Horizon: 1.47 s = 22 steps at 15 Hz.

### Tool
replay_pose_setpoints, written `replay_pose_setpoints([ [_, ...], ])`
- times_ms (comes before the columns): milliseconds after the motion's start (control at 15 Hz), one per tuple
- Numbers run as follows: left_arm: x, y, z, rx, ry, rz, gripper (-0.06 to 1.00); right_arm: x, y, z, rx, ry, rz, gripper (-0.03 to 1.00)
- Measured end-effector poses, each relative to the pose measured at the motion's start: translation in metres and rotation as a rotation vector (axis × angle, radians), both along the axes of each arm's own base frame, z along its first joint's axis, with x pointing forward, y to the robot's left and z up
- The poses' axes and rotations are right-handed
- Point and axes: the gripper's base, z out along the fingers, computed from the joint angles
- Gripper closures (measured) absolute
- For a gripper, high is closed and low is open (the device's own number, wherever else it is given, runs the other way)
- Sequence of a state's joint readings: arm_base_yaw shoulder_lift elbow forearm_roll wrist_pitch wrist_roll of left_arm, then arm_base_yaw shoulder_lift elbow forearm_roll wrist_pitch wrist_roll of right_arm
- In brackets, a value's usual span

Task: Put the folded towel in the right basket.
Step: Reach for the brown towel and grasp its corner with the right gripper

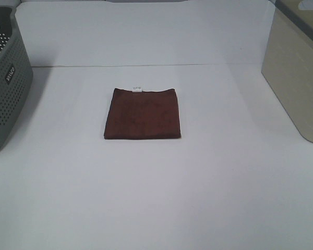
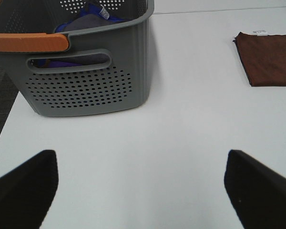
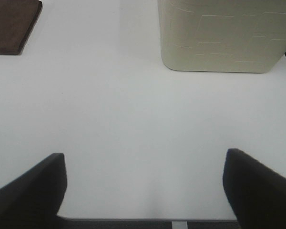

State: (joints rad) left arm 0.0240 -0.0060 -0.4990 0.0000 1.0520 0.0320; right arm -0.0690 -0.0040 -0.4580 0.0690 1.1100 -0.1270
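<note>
The folded towel [image 1: 142, 113] lies flat in the middle of the white table, dark maroon-brown, with a small white tag on its far edge. It also shows in the left wrist view [image 2: 269, 57] and the right wrist view [image 3: 12, 25]. The right basket [image 1: 297, 67] is beige with patterned walls and a grey rim, at the right edge; it also shows in the right wrist view [image 3: 221, 36]. My left gripper [image 2: 140, 191] is open and empty over bare table. My right gripper [image 3: 143, 191] is open and empty near the table's front edge. Neither shows in the exterior high view.
A grey perforated basket [image 1: 5, 83] with a small label stands at the left edge; the left wrist view shows its wall [image 2: 86, 86], an orange cloth over the rim and blue cloth inside. The white table [image 1: 156, 198] spreads between the baskets.
</note>
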Motion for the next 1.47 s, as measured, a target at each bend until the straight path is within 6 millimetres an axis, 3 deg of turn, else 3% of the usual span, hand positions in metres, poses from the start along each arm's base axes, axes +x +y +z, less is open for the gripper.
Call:
replay_pose_setpoints([
  [1467, 0.0000, 0.0000, 0.0000, 0.000, 0.000, 0.000, 0.06, 0.0000, 0.0001, 0.0000, 0.001, 0.000, 0.001, 0.11],
])
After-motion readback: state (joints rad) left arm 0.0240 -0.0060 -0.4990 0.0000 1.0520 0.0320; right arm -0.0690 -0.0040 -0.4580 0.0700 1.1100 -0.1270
